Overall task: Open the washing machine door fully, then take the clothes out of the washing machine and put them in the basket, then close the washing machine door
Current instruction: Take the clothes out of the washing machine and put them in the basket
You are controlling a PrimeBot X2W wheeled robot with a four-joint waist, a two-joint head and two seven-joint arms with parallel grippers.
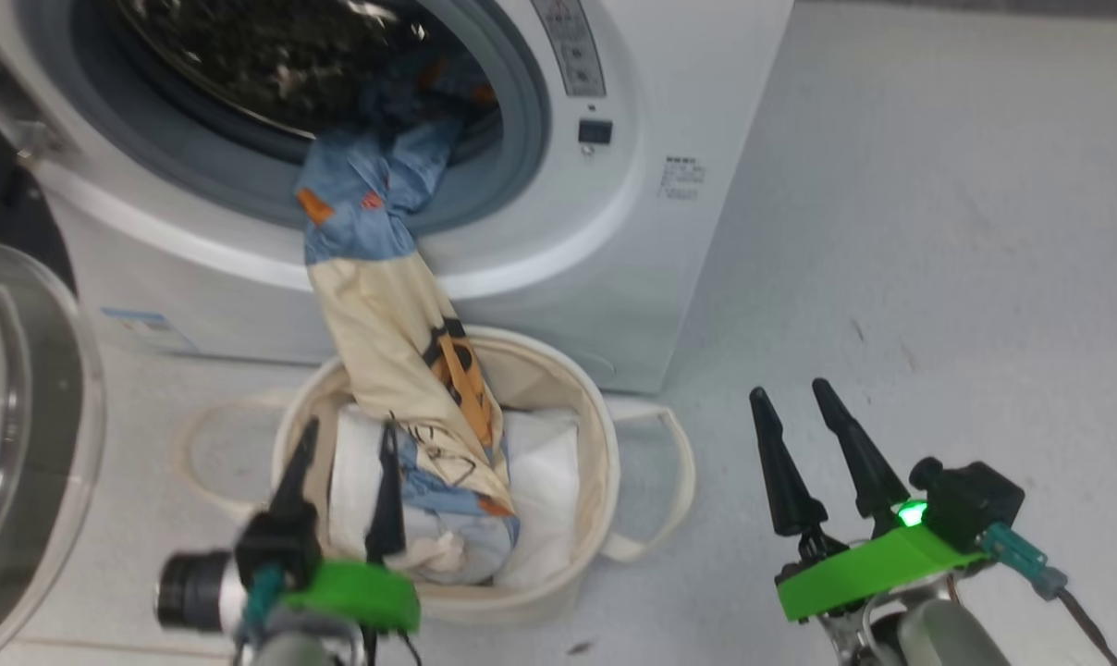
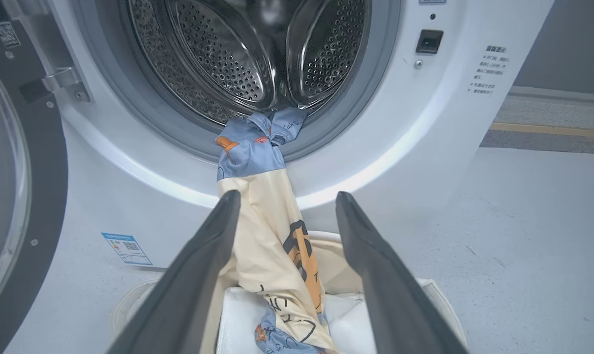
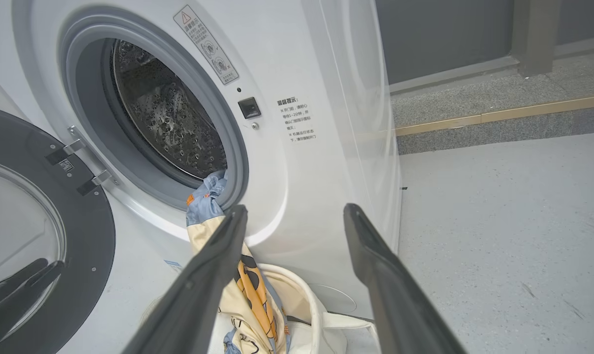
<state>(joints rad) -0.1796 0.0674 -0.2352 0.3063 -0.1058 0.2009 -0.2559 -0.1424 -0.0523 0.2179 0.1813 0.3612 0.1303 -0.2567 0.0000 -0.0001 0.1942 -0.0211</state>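
Head view, clothes (image 1: pixel 387 314) strung lengthwise from washer (image 1: pixel 632 231) mouth down into basket (image 1: pixel 605 435), blue end up, left gripper (image 1: pixel 350 425) spread over basket, right gripper (image 1: pixel 789 388) spread, left wrist view, blue QR sticker (image 2: pixel 126 248), right wrist view, warning label (image 3: pixel 206 44), print illegible, door (image 3: pixel 93 246) open.

Left gripper (image 1: pixel 349 427): two long black fingers (image 1: pixel 387 499), slim, tapering to points. Bright green plate (image 1: pixel 360 592) at finger base, black block above it. Black cylinder (image 1: pixel 193 590) with silvery ring at side, short teal piece beside it.

Right gripper (image 1: pixel 789 390): same black cone-shaped fingers, thicker toward base. Matching green bracket (image 1: pixel 859 569). Black boxy module (image 1: pixel 970 504), lit green lamp (image 1: pixel 910 513). Teal connector (image 1: pixel 1021 553) leading into dark cable (image 1: pixel 1090 629). Pale grey forearm (image 1: pixel 947 638) below.

In wrist views, fingers look dark grey, matte, flat-sided.
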